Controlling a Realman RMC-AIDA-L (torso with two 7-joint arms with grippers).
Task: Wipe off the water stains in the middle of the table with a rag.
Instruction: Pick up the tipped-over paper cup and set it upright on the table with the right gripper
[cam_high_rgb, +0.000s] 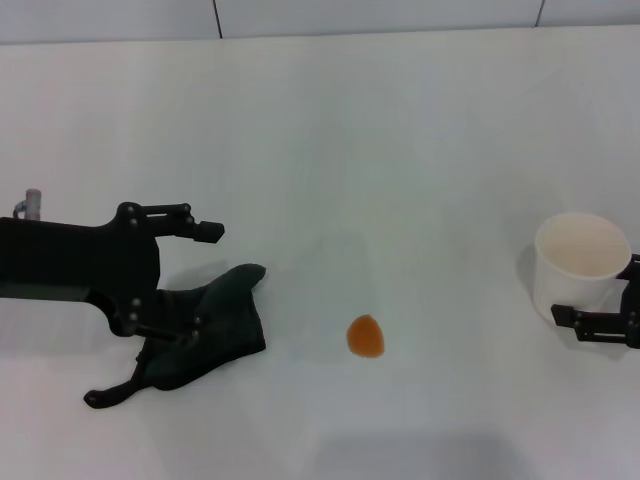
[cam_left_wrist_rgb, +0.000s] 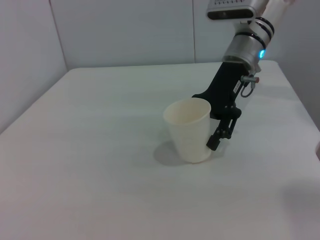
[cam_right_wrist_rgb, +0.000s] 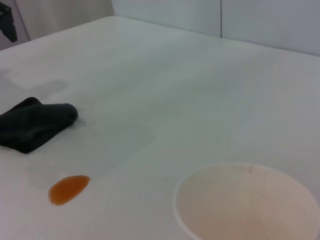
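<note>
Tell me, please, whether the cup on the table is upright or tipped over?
Upright: the cup stands on its base, mouth up, on the table, with the right gripper at its side.

The table (cam_high_rgb: 400, 150) is looking smooth and white, with a soft matt shine. The rag (cam_high_rgb: 215, 325) is showing as soft dark cloth, matt, with uneven folds. The water stain is looking glossy and orange. The cup (cam_high_rgb: 580, 262) is appearing matt, whitish, maybe paper.
</note>
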